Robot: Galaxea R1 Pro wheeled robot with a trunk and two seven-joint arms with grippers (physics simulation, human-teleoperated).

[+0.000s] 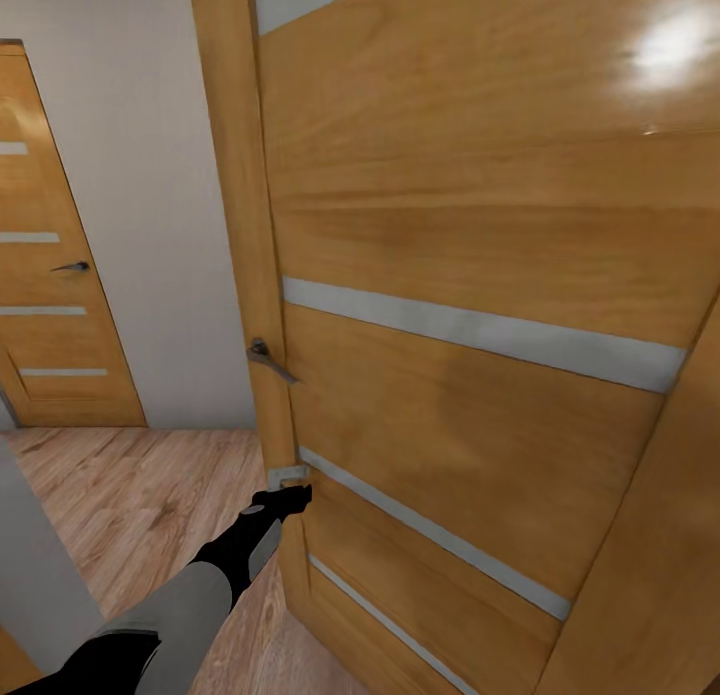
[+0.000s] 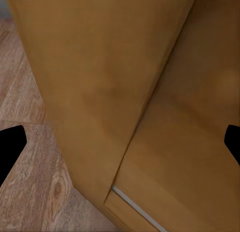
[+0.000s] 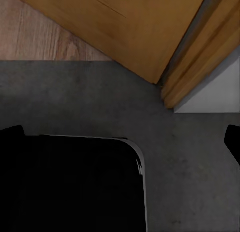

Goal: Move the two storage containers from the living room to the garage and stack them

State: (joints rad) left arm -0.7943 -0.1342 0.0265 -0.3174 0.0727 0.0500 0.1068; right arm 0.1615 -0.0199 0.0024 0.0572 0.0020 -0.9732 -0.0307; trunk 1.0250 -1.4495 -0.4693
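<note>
The two storage containers are out of view. My left arm reaches forward and its gripper (image 1: 285,497) is close to the edge of a wood-panelled door (image 1: 480,275), below the handle. In the left wrist view the left gripper (image 2: 120,144) is open, its black fingertips (image 2: 10,147) far apart, with the door edge between them and nothing held. The right gripper (image 3: 120,137) is also open and empty. It points down at the dark grey concrete floor (image 3: 200,157) by the door's bottom corner.
The door has grey stripes and a metal lever handle (image 1: 268,356). A second similar door (image 1: 50,305) stands at the far left beyond a pale wall (image 1: 150,175). Light wood plank floor (image 1: 130,495) lies to the left. The robot's black base (image 3: 70,187) shows below the right gripper.
</note>
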